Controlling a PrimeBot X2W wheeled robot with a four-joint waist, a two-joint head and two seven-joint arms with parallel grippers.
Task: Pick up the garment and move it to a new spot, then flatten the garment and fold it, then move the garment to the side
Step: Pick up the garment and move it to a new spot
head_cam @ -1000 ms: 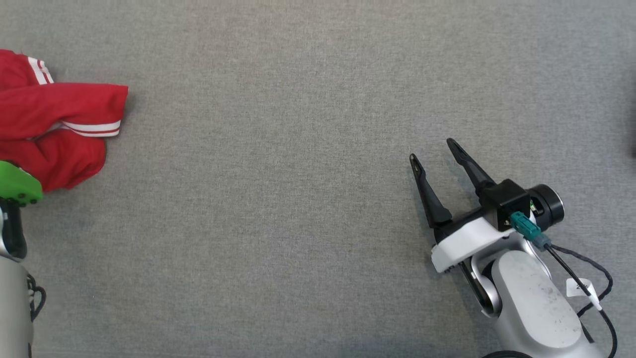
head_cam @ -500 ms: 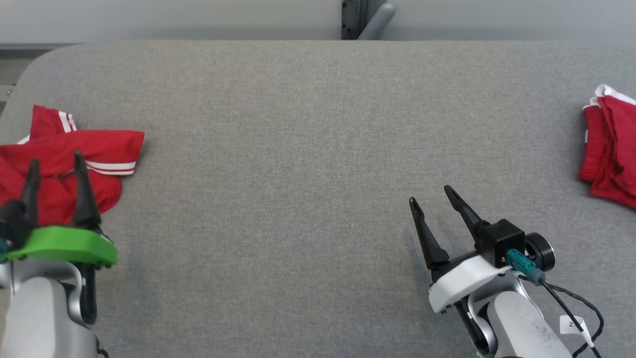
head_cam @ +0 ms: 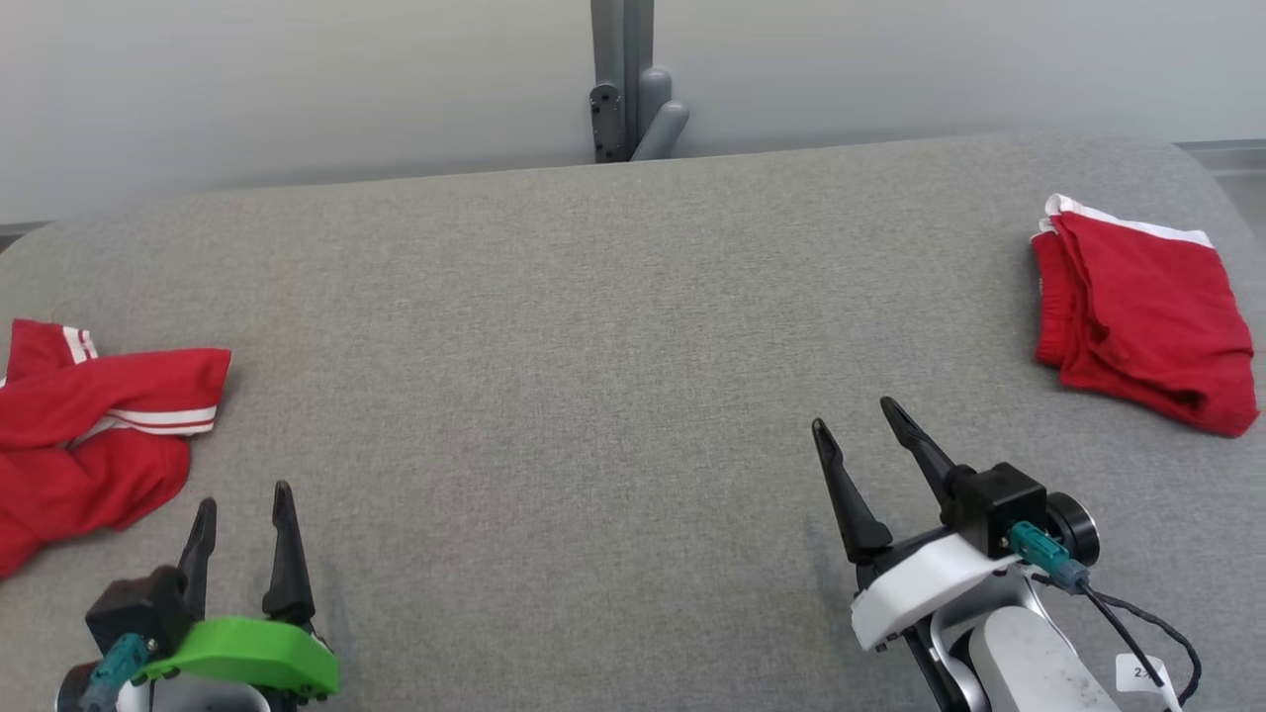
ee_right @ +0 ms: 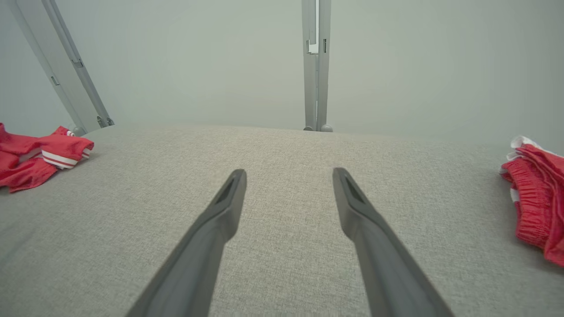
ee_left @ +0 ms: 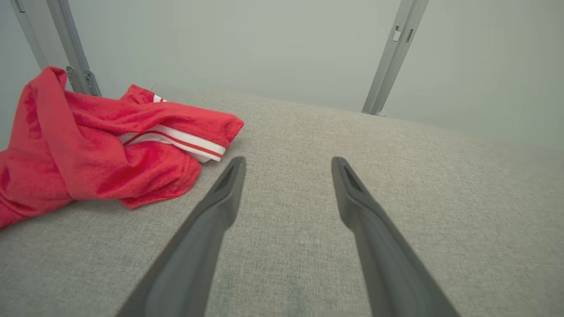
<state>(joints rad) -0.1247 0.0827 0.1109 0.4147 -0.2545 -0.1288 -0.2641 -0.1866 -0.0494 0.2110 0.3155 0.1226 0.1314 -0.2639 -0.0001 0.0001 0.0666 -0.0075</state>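
Observation:
A crumpled red garment [head_cam: 89, 435] with white stripes lies at the left edge of the grey padded table [head_cam: 593, 326]. My left gripper [head_cam: 244, 502] stands open to the right of it and nearer the front, touching nothing. In the left wrist view the garment [ee_left: 88, 145] lies left of the left gripper [ee_left: 288, 162], whose fingers are apart. A second red garment [head_cam: 1137, 307] with a white band lies folded at the far right. My right gripper [head_cam: 853, 417] is open over bare table at the lower right. The right wrist view has both garments [ee_right: 39, 154] [ee_right: 535, 198] either side of the right gripper [ee_right: 289, 172].
A grey metal post [head_cam: 623, 89] rises behind the table's far edge against a pale wall. The table's back corners are rounded. Bare grey cloth stretches between the two garments.
The head view has tilted up, bringing in the far edge, the wall and the right garment. My left gripper has drawn back off the crumpled garment. The right arm has risen and shifted a little.

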